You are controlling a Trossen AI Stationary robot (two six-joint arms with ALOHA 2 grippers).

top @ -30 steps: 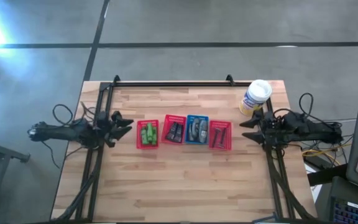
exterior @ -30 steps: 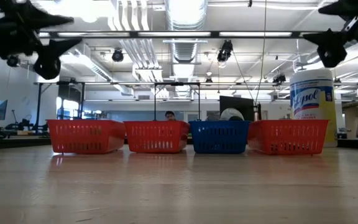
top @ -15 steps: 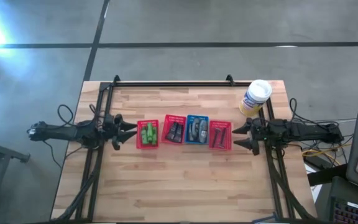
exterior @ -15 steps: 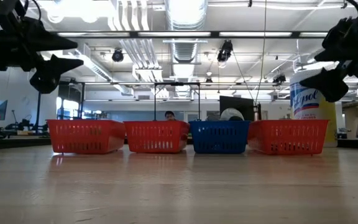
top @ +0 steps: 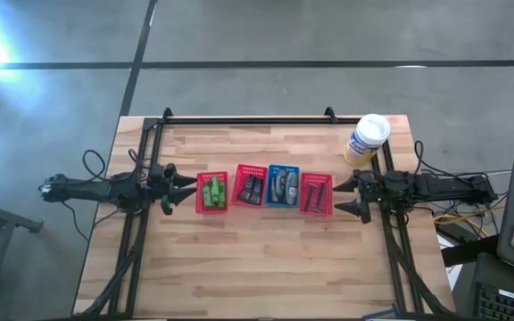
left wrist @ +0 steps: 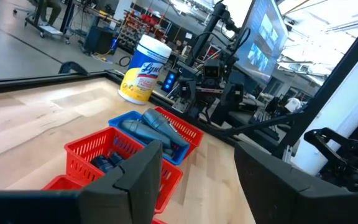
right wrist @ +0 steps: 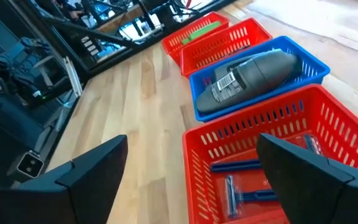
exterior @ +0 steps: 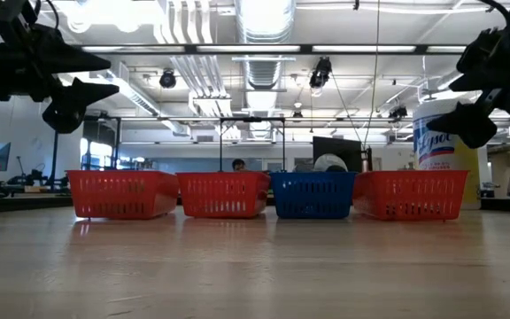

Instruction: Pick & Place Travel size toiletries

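Four baskets are sitting in a row on the tabletop, holding the toiletries. Left hand and right hand are hovering at either end, the right spread wide, the left half open, both empty. The razors look light, stiff; grip mid-handle.

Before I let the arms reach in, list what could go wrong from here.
1. The four baskets sit edge to edge; the open right hand, going for the razors, might catch the red end basket rim and shove the row.
2. The white canister stands close behind the right arm; a swing back could topple it.
3. The left hand hovers open beside the green tubes, risking the same rim snag.
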